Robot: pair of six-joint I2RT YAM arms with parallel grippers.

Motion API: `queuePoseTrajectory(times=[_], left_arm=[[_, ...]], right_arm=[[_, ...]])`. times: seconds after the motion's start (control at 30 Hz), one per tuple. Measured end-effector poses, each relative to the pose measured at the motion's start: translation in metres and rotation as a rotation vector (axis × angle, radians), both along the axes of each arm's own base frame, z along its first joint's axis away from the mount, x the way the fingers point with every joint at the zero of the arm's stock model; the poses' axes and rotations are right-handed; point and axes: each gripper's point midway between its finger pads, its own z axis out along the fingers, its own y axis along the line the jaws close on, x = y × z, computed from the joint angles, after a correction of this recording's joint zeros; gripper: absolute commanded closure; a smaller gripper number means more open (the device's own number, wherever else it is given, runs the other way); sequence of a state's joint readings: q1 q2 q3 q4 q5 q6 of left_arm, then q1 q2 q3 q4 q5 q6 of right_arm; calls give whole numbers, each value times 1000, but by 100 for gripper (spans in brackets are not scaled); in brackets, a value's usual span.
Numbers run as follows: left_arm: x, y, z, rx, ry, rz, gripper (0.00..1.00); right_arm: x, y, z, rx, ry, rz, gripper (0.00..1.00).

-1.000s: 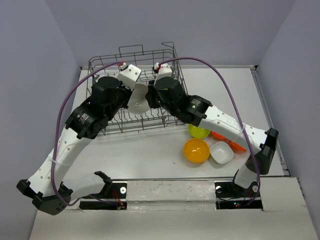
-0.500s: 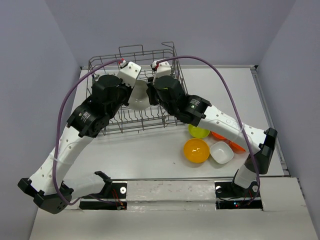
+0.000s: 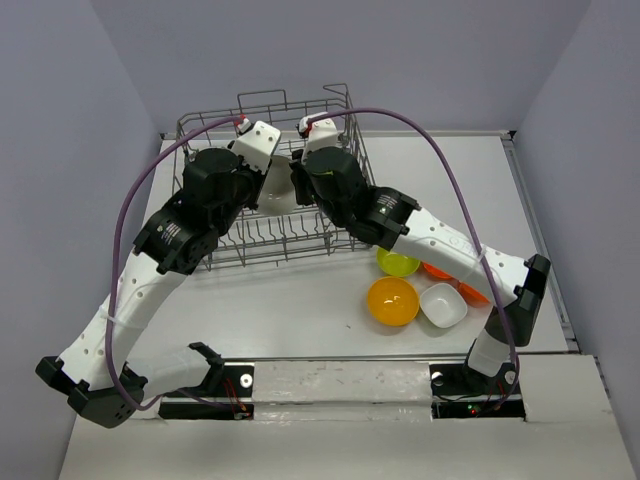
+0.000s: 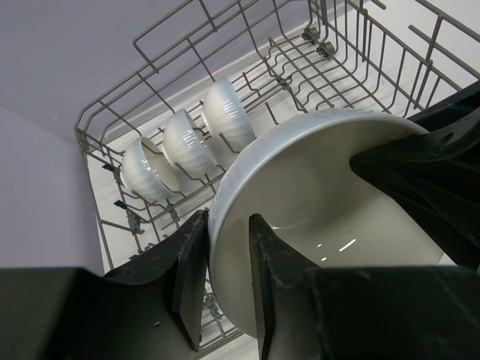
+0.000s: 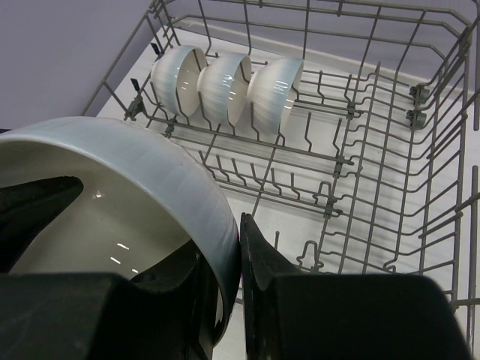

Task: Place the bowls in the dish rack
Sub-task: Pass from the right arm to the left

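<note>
White bowl (image 5: 112, 195) — rim in right claw (image 5: 225, 259) — over dish rack (image 5: 341, 161)

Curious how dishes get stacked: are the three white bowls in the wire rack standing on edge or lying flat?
On edge: the three ribbed white bowls stand in a row between tines of the grey wire rack.

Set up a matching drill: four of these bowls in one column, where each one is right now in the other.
Things
1. large white bowl
2. three ribbed white bowls
3. orange-yellow bowl
4. lime green bowl

Places
A. on the table, fully in view, beside the squarish white bowl
B. on edge in a row inside the dish rack
C. on the table, partly hidden under the right arm
D. above the rack floor, rim pinched by the right gripper

Pairs: 1-D, 2-B, 3-A, 4-C
</note>
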State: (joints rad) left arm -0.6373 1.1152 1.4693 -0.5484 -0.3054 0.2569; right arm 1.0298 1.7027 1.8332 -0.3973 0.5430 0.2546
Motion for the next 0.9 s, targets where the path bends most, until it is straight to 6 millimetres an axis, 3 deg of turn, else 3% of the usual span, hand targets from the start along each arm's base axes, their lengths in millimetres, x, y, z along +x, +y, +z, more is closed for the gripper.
queuePoseTrajectory(times=[0.4, 0.9], left_arm=[[1, 1, 1, -3, -6, 8, 63], [5, 1, -3, 6, 4, 18, 64]], right_arm=[[2, -3, 17, 8, -34, -7, 99], [5, -5, 24, -3, -75, -14, 99]])
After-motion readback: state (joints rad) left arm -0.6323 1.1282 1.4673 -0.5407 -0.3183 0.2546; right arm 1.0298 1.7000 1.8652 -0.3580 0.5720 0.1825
